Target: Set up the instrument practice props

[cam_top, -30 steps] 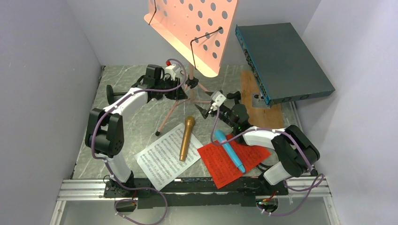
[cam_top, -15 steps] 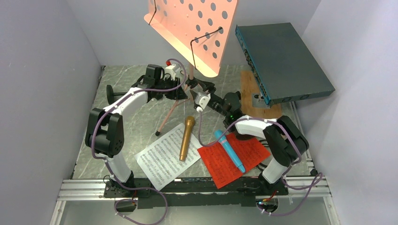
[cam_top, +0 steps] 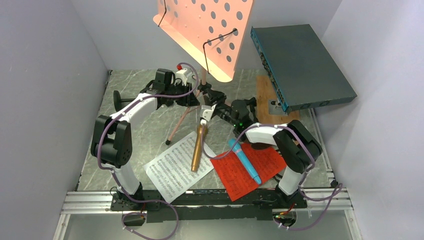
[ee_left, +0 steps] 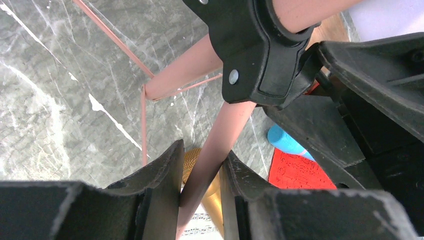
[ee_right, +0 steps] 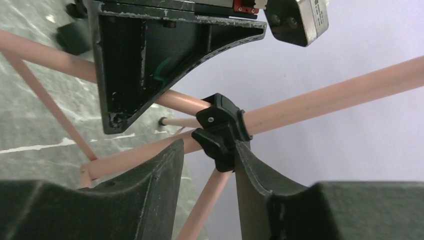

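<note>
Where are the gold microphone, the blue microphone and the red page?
gold microphone [cam_top: 197, 151]: top external view, middle of its handle.
blue microphone [cam_top: 245, 162]: top external view, middle of its body.
red page [cam_top: 229, 176]: top external view, bare lower-left part.

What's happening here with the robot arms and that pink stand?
The left fingers are clamped on one leg of the pink music stand. The right fingers sit either side of its black hub; whether they grip is unclear. The gold microphone lies partly on the white sheet, the blue microphone on the red sheet.
</note>
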Robot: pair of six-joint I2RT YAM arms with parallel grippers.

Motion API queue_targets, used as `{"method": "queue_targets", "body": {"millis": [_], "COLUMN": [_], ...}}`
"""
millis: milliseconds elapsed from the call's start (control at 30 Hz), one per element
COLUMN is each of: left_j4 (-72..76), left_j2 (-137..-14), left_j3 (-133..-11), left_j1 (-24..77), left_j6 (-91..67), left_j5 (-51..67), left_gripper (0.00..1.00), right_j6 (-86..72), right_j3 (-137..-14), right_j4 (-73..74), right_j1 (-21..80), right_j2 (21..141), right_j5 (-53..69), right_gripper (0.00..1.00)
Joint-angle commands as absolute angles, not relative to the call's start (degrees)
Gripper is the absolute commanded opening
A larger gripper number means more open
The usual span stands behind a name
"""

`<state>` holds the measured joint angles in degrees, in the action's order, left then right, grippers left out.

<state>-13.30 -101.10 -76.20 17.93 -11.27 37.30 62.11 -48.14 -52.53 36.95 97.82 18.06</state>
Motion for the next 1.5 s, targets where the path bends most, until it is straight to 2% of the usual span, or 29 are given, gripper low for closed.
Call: {"method": "queue_targets", "body": {"millis": [0, 33, 167, 267, 333, 400, 467, 600, 767, 867, 1000, 1033, 1067, 1100, 1133, 1200, 1333, 1467], "left_j4": [-22.0, -22.0, -22.1, -21.9, -21.8, -21.6, -21.5, -21.3, -21.4, -21.4, -20.5, -20.7, -21.6, -22.2, -22.4, -22.0, -21.8, -20.9], "left_j2": [-103.3, -103.2, -103.0, -102.9, -102.9, -102.9, -102.9, -103.2, -103.6, -103.6, -102.2, -102.0, -101.9, -102.0, -102.2, -102.1, -102.2, -102.3], "left_j3": [-75.1, -75.2, -75.1, -75.0, -75.0, -74.8, -74.7, -74.6, -74.7, -74.6, -74.0, -74.0, -74.4, -74.7, -74.7, -74.6, -74.8, -74.4], "left_j1": [17.5, 17.5, 17.4, 17.3, 17.2, 17.1, 17.0, 16.7, 16.4, 16.2, 14.8, 14.4, 14.3, 14.3, 14.3, 14.2, 14.1, 14.1], "left_j6": [-13.5, -13.4, -13.4, -13.6, -13.8, -14.0, -14.2, -14.5, -14.7, -14.8, -14.9, -14.7, -14.0, -13.6, -13.6, -13.8, -14.2, -15.1], "left_j5": [34.2, 34.1, 33.9, 34.0, 34.2, 34.2, 34.1, 34.1, 34.0, 34.0, 34.5, 34.1, 32.9, 32.0, 32.4, 32.9, 33.4, 34.8], "left_gripper": [0.00, 0.00, 0.00, 0.00, 0.00, 0.00, 0.00, 0.00, 0.00, 0.00, 0.00, 0.00, 0.00, 0.00, 0.00, 0.00, 0.00, 0.00], "right_j6": [66.0, 65.9, 61.6, 48.6, 40.0, 24.5, 10.6, -19.8, -52.8, -62.4, -64.5, -63.4, -61.6, -60.0, -58.2, -52.8, -41.6, -38.1], "right_j3": [-51.1, -51.3, -50.7, -50.9, -51.2, -51.3, -52.4, -55.7, -55.9, -56.2, -57.6, -58.2, -58.6, -58.4, -57.2, -56.4, -56.2, -56.0], "right_j4": [-57.4, -59.2, -67.2, -67.0, -64.8, -64.4, -63.1, -52.4, -43.4, -42.8, -41.3, -40.6, -39.9, -39.9, -41.5, -44.5, -44.4, -43.6], "right_j1": [38.4, 38.7, 39.8, 40.2, 40.3, 40.3, 40.3, 40.3, 39.7, 39.6, 39.3, 38.8, 38.4, 38.2, 37.8, 36.7, 35.8, 35.6], "right_j2": [101.8, 102.8, 105.2, 104.1, 103.2, 102.9, 103.0, 103.6, 103.3, 103.6, 103.8, 103.8, 103.5, 102.9, 102.4, 101.7, 99.4, 97.0], "right_j5": [10.4, 8.2, 3.0, 1.8, 2.1, 1.1, -4.9, -13.5, -17.6, -16.9, -16.8, -15.8, -15.1, -15.3, -14.5, -10.0, -5.8, -5.7], "right_gripper": [0.36, 0.32, 0.25, 0.05, 0.00, 0.00, 0.00, 0.00, 0.00, 0.00, 0.00, 0.01, 0.06, 0.16, 0.30, 0.46, 0.62, 0.70]}}
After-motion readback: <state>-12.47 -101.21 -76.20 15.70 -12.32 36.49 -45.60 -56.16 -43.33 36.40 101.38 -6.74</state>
